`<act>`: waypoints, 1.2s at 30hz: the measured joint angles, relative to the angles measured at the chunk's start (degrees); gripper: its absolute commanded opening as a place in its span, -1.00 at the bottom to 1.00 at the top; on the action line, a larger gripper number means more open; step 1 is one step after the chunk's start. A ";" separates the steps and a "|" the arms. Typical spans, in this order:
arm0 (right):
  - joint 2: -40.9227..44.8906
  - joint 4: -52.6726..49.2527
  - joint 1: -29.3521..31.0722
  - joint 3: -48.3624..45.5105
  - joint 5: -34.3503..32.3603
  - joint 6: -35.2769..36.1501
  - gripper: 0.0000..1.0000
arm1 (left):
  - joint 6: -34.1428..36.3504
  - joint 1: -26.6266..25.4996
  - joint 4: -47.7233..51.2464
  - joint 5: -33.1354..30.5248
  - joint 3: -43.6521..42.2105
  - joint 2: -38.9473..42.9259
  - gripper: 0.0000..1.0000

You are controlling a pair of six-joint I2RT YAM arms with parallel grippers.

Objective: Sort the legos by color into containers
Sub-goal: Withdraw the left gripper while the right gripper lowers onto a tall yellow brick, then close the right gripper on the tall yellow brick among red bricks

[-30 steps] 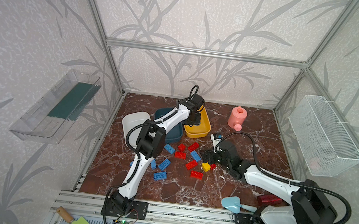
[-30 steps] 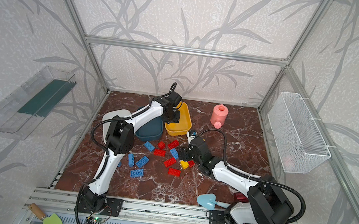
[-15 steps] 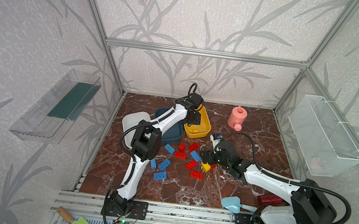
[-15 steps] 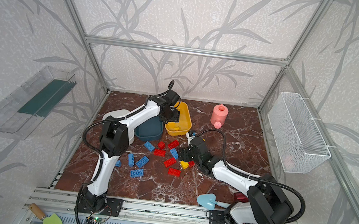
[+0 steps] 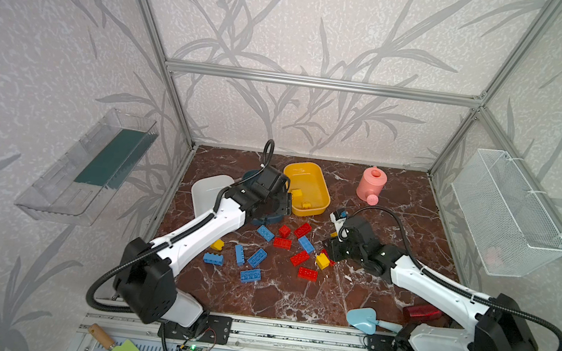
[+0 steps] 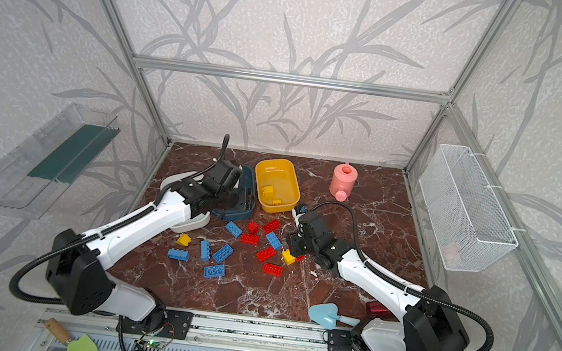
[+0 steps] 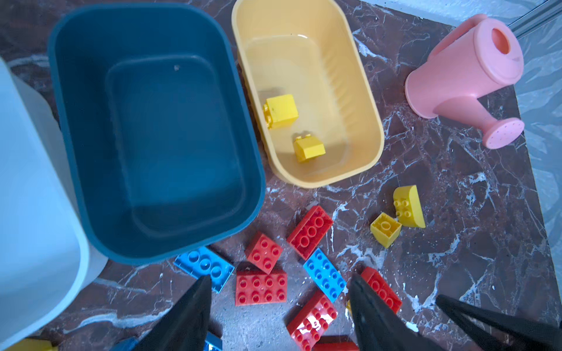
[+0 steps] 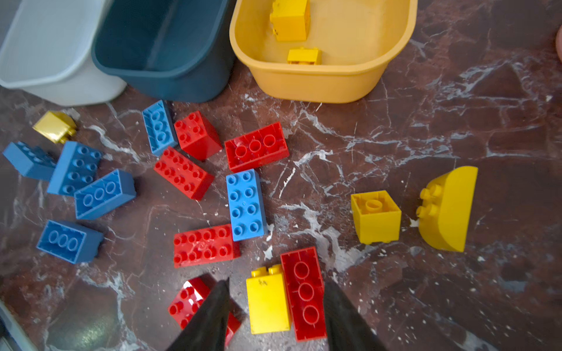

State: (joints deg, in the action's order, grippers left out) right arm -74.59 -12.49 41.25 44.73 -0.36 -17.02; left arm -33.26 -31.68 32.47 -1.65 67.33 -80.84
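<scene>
While the left gripper (image 7: pixel 279 279) hangs spread and empty just beside the yellow tub (image 7: pixel 349 100), the right gripper (image 8: pixel 276 282) straddles a yellow brick (image 8: pixel 267 304) and a red brick (image 8: pixel 304 291) lying flush, further out from that tub; whether its jaws pinch them I cannot tell; a yellow pick seems in hand; next it must take the yellow alone.

white tub (image 7: pixel 30 212) cropped, blurred; teal tub (image 6: pixel 231 216) half-hidden

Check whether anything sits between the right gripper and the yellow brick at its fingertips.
Yes. A red brick lies against the yellow brick, between it and one finger; the right gripper straddles both.
</scene>
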 measured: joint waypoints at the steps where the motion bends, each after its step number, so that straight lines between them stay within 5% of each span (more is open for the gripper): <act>1: -0.50 -1.31 0.17 0.59 -0.02 0.59 -0.04 | -0.44 -0.20 -1.25 0.07 -3.89 2.47 0.44; 7: -6.97 -8.11 1.75 4.07 -0.72 3.17 -0.10 | -3.28 -0.52 -5.57 0.13 -21.75 14.19 0.43; 13: -13.86 -13.05 3.91 8.31 -1.16 4.79 -0.16 | -5.33 -0.55 -7.28 0.07 -30.64 22.86 0.43; 23: -18.43 -15.19 5.68 10.23 -2.45 5.07 -0.05 | -6.34 -0.59 -8.74 0.04 -33.31 27.08 0.43; 36: -20.50 -15.56 6.01 11.15 -3.72 5.09 -0.36 | -6.45 -0.83 -9.16 0.04 -33.31 26.12 0.43</act>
State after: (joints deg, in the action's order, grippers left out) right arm -95.09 -28.05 47.27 55.88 -4.08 -11.92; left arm -39.70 -32.51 23.31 -1.61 34.02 -54.72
